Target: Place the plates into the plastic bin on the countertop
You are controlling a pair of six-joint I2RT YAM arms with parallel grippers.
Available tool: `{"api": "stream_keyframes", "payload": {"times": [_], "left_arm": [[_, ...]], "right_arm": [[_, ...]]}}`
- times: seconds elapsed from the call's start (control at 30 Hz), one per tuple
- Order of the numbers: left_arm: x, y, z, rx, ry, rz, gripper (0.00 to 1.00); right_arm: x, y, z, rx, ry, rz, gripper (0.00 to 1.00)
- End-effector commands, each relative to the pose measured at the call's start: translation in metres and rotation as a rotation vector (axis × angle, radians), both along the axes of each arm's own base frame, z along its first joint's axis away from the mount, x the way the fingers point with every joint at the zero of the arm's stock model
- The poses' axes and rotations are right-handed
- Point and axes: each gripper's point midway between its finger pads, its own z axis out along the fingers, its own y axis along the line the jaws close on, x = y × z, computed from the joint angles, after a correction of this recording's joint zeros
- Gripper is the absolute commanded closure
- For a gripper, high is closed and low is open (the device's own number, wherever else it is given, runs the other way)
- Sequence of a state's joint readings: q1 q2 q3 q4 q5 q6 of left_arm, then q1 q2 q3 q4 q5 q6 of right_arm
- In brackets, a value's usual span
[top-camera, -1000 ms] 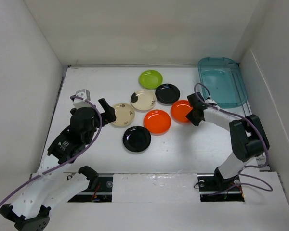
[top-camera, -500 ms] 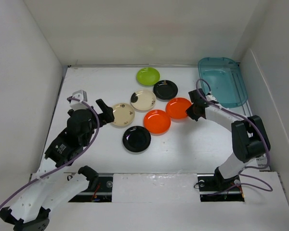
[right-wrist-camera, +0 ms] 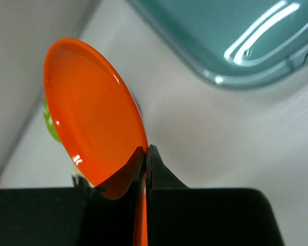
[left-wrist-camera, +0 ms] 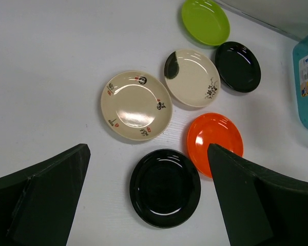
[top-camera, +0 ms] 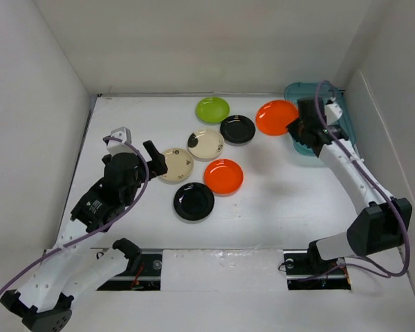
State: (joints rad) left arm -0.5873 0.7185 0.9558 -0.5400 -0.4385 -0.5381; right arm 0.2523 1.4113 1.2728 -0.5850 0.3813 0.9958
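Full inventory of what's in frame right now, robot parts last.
orange plates: 2, orange; one on the countertop, one held beside the plastic bin
black plates: 2, black; on countertop
cream plates: 2, cream, dark marks; on countertop
green plate: 1, lime; far end of cluster
plastic bin: 1, translucent teal; far right corner
left gripper: 1, black; fingers open above plates
right gripper: 1, black; fingers shut on orange plate's rim

Robot lab booth (bare white walls (top-camera: 194, 41)).
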Motion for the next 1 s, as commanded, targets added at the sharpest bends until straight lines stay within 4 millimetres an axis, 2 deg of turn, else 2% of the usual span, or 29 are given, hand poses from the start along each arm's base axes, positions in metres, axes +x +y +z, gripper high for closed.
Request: {"api": "stream_keyframes", "payload": {"times": [0.0,0.03,0.07,0.1,0.17,0.23,0.27,0.3,0.33,0.37,0.4,0.43,0.5,0.53,0.6,0.63,0.67,0.73,0.8,0.83,0.87,0.9,0.97], "left_arm": [[0.004,0.001,0.002,0.002,-0.015,0.010,0.00],[0.004,0.001,0.002,0.002,-0.015,0.010,0.00],[0.005,0.000,-0.001,0.008,-0.006,0.010,0.00],[0.005,0.000,-0.001,0.008,-0.006,0.010,0.00],[0.006,-0.003,-0.003,0.010,0.004,0.002,0.00],[0.006,-0.003,-0.003,0.010,0.004,0.002,0.00],[0.006,-0.003,-0.003,0.010,0.004,0.002,0.00],[0.006,-0.003,-0.003,0.010,0.004,0.002,0.00],[0.006,-0.003,-0.003,0.010,0.004,0.002,0.00],[0.005,-0.002,-0.001,0.005,-0.004,0.002,0.00],[0.005,-0.002,-0.001,0.005,-0.004,0.002,0.00],[0.005,-0.002,-0.001,0.005,-0.004,0.002,0.00],[0.005,-0.002,-0.001,0.005,-0.004,0.002,0.00],[0.005,-0.002,-0.001,0.005,-0.004,0.002,0.00],[0.005,-0.002,-0.001,0.005,-0.004,0.002,0.00],[0.003,-0.001,-0.003,0.005,-0.004,0.002,0.00],[0.003,-0.001,-0.003,0.005,-0.004,0.002,0.00],[0.004,-0.002,-0.001,-0.001,-0.012,0.002,0.00],[0.004,-0.002,-0.001,-0.001,-0.012,0.002,0.00],[0.004,-0.003,-0.001,0.004,-0.010,-0.011,0.00],[0.004,-0.003,-0.001,0.004,-0.010,-0.011,0.00],[0.005,-0.004,-0.004,0.009,-0.002,-0.011,0.00],[0.005,-0.004,-0.004,0.009,-0.002,-0.011,0.00]], "right_arm": [[0.022,-0.060,0.031,-0.062,-0.054,-0.148,1.00],[0.027,-0.081,0.033,-0.057,-0.056,-0.196,1.00],[0.033,-0.093,0.041,-0.055,-0.073,-0.224,1.00],[0.039,-0.103,0.038,-0.038,-0.070,-0.263,1.00],[0.047,-0.126,0.047,-0.020,-0.120,-0.318,1.00],[0.059,-0.137,0.036,-0.008,-0.116,-0.332,1.00],[0.066,-0.148,0.040,-0.003,-0.135,-0.351,1.00],[0.072,-0.152,0.036,0.005,-0.127,-0.351,1.00],[0.085,-0.153,0.016,0.002,-0.083,-0.351,1.00],[0.089,-0.158,0.007,0.013,-0.059,-0.362,1.00],[0.097,-0.164,0.009,0.013,-0.060,-0.371,1.00],[0.107,-0.163,-0.011,0.018,-0.022,-0.363,1.00],[0.116,-0.177,-0.018,0.018,-0.020,-0.386,1.00],[0.126,-0.176,-0.027,0.024,-0.009,-0.378,1.00],[0.134,-0.183,-0.035,0.024,0.009,-0.389,1.00],[0.139,-0.189,-0.031,0.024,0.009,-0.398,1.00],[0.144,-0.190,-0.046,0.023,0.043,-0.399,1.00],[0.150,-0.195,-0.051,0.030,0.051,-0.400,1.00],[0.157,-0.196,-0.059,0.030,0.065,-0.400,0.93],[0.158,-0.196,-0.062,0.030,0.076,-0.400,0.79],[0.160,-0.195,-0.057,0.036,0.064,-0.394,0.61],[0.161,-0.195,-0.065,0.036,0.077,-0.394,0.42],[0.166,-0.192,-0.062,0.045,0.062,-0.368,0.35]]}}
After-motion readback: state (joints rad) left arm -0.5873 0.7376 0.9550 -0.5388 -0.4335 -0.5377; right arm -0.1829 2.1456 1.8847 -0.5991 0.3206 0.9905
